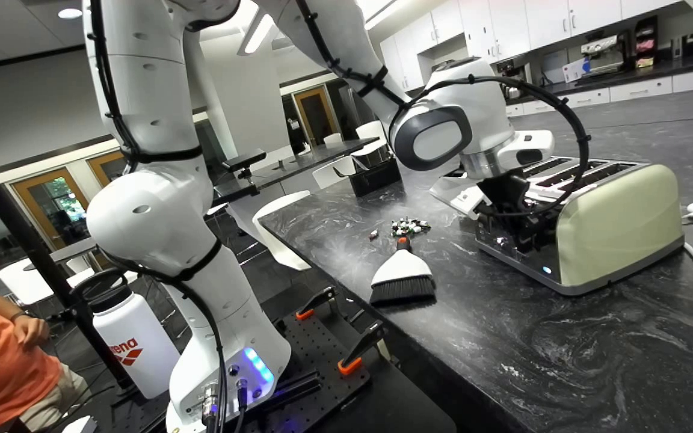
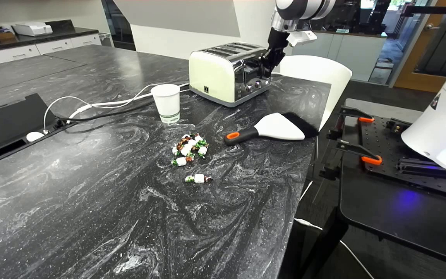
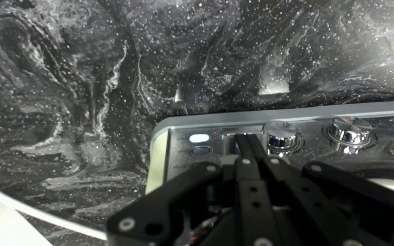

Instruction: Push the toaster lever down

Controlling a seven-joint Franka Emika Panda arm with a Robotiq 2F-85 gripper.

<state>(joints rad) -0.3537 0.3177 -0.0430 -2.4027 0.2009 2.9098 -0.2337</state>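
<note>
On a dark marbled counter [image 2: 103, 217], one toaster [image 1: 620, 222] stands upright, pale green at the side, chrome on its slotted top and end face. One robot arm [image 1: 154, 204] extends to that end face; its gripper [image 3: 246, 136] has two fingers [image 3: 255, 198] together, and I cannot tell whether they touch the chrome. In the wrist view their tips lie between one lit indicator [image 3: 199, 138] and the nearer of two knobs [image 3: 280, 131], close to the toaster's base edge and rounded corner. In an exterior view, one paper cup [image 2: 167, 102] stands upright near the toaster, and one lidded black box [image 2: 12, 120] is set into the counter farther off. Both exterior views show one brush [image 2: 277, 127] lying flat with its bristles near the counter's edge, plus wrapped sweets [image 2: 187, 149]: one sweet [image 2: 199, 178] apart, the remainder in a pile too jumbled to count. A strip of open surface separates the toaster from the brush; a wider open surface extends past the sweets, away from the toaster. A gap divides the counter's edge from one black table [image 2: 362, 224], which carries two orange-tipped clamps [image 2: 372, 160] and the arm's base. One white chair [image 2: 312, 69] stands just beyond the edge near the toaster.
</note>
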